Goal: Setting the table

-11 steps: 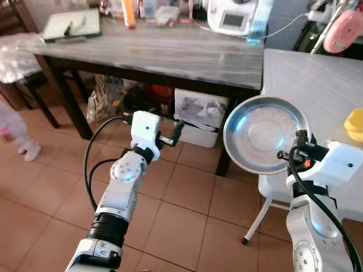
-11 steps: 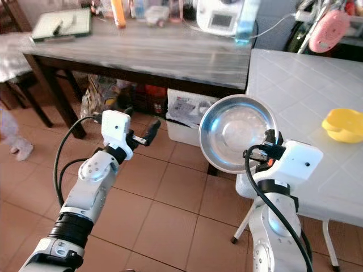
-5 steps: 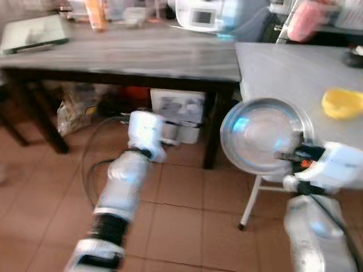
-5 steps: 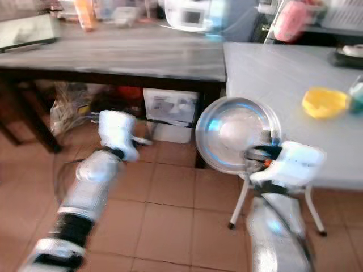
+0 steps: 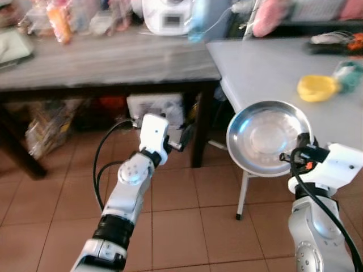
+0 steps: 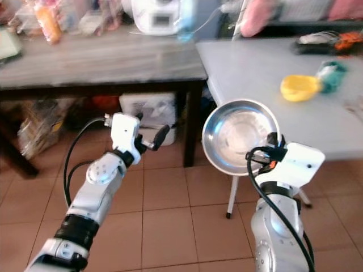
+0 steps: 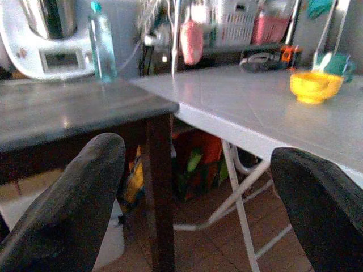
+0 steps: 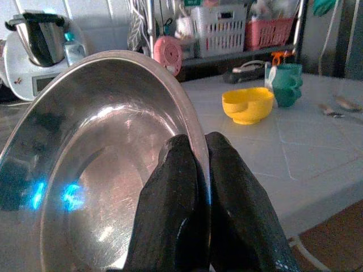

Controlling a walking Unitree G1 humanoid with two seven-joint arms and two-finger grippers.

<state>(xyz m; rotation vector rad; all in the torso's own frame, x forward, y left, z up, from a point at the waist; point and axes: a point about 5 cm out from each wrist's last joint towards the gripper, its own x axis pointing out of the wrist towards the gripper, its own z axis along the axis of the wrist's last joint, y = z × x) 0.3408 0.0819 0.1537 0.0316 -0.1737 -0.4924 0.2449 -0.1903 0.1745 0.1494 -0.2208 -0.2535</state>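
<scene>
Right wrist view shows the right gripper (image 8: 195,192) pinching the rim of the steel plate (image 5: 267,137), held upright before the white table (image 5: 266,62). Since a second ago the camera has swung right, bringing the yellow bowl (image 5: 316,87) further into sight. The left gripper (image 7: 195,187) hangs spread wide, empty.
</scene>
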